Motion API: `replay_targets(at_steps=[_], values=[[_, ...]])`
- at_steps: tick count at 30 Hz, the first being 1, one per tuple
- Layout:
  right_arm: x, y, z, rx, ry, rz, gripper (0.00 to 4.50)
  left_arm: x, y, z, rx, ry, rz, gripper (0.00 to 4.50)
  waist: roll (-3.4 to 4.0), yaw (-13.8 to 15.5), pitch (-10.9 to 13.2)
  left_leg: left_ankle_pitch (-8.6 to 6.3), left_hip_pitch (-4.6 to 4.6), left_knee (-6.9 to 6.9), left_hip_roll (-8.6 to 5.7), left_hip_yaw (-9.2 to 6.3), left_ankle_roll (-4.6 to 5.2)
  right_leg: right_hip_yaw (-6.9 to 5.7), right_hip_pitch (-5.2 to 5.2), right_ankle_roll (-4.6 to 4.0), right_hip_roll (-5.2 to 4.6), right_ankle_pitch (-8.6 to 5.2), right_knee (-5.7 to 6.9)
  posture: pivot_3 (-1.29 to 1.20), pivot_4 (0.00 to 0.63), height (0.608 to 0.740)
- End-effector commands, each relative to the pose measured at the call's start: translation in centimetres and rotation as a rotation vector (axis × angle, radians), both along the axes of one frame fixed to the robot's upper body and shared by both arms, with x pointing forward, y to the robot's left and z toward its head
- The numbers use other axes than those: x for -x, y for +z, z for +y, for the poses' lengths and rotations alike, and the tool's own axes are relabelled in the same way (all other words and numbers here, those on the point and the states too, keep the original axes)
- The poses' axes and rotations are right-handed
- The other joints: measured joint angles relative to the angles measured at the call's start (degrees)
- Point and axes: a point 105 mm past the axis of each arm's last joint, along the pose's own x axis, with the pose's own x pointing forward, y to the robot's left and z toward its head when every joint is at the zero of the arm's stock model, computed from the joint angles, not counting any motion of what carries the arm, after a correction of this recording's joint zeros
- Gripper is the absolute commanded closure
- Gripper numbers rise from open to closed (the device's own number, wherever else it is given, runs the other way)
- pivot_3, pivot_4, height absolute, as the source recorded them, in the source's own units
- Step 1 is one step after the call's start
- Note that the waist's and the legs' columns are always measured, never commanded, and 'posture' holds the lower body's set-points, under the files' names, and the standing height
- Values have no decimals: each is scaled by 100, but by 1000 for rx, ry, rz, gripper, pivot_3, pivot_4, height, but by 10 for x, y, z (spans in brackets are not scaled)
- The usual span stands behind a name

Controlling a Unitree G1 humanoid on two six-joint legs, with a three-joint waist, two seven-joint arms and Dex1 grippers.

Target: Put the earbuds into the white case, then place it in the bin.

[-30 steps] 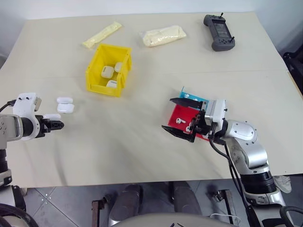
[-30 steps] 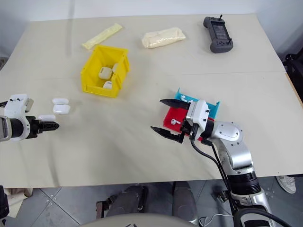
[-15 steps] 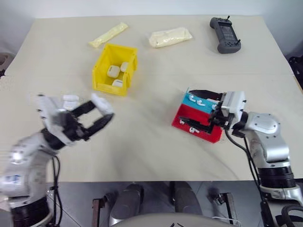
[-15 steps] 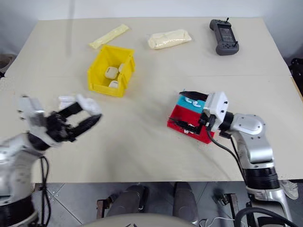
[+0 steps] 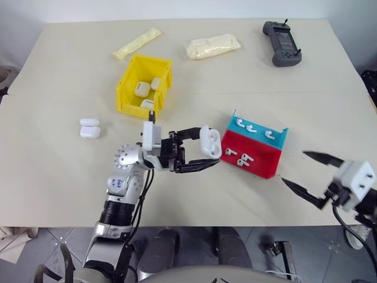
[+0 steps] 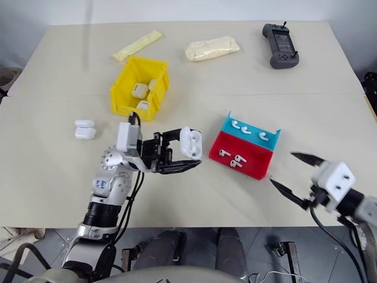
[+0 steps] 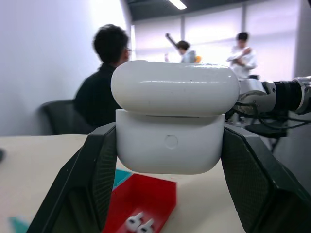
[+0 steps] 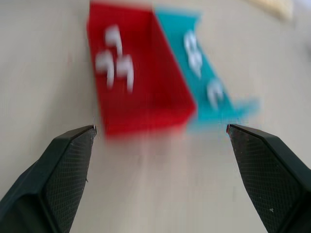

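I have the left gripper (image 5: pixel 203 154) near the middle of the table (image 5: pixel 70 177), its two black fingers clamped on the white case (image 5: pixel 210 142) from either side. In the left wrist view the case (image 7: pixel 170 116) sits squarely between the fingers, button face toward the camera, and the lid is swung wide open.

Just right of the held case lies the red-and-blue tray (image 5: pixel 268 168). Three earbuds (image 5: pixel 238 158) lie in its red half, nearer to me, and more lie in the blue half (image 5: pixel 253 128) on the far side.

My right gripper (image 5: pixel 311 173) hangs over the near right part of the table, jaws spread wide with nothing between them. It points back toward the tray, which the right wrist view shows blurred ahead of the fingers.

The bin (image 5: pixel 126 97) stands farther back and to the left, well apart from the held case, with several white cases (image 5: pixel 141 89) already inside. Two more cases (image 5: pixel 89 128) lie stacked side by side on the table to the left of the arm.

At the far edge I see two pale plastic packets (image 5: pixel 213 45) and a dark handheld controller (image 5: pixel 282 43). The left wrist view also shows people (image 7: pixel 104 82) in the room beyond the table.
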Motion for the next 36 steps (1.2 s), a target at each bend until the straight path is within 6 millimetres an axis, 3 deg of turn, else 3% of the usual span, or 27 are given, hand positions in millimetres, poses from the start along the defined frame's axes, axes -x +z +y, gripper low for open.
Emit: replay_targets(at_steps=[1,5,10,13,17,26,30,33,36], values=[[6,15,5,26,19,-51,0,4,6,-8,35,-35,-38,1717,-2,-2,1,-1,13,-2,1,9,1,7,7,0,2,0,-2,0,150,740],[2,20,29,3,98,-13,0,9,3,-10,19,-62,-16,1717,-1,4,1,-2,33,-6,25,32,3,19,13,4,3,2,0,0,150,740],[-23,30,60,-29,104,153,0,10,1,-4,17,-9,-13,1717,0,32,0,-6,39,-5,30,52,7,41,7,7,5,4,2,0,150,740],[-36,33,88,19,175,262,0,11,-2,5,-3,40,-9,1717,-7,52,4,-9,31,-5,40,42,2,31,6,5,12,3,-9,0,150,740],[-45,29,104,113,182,381,0,12,-2,10,-11,80,-4,1717,-7,80,4,-12,26,-3,38,39,5,27,3,5,8,4,-17,0,150,740],[-63,25,131,303,178,444,0,14,1,12,-4,122,16,1717,-7,138,4,-16,5,-3,37,31,9,12,-6,8,5,7,-38,0,150,740],[-68,22,129,356,171,452,913,15,2,13,-7,123,17,1717,-7,157,4,-16,2,-2,32,30,10,11,-7,9,1,8,-39,0,150,740],[-72,21,129,384,171,446,1931,15,2,14,-9,127,16,1717,-7,153,4,-16,2,-2,33,31,10,9,-7,10,3,9,-40,0,150,740],[-74,20,130,403,186,446,1931,15,3,13,-8,126,15,1717,-7,151,4,-16,2,-2,34,32,10,9,-8,10,3,9,-40,0,150,740]])
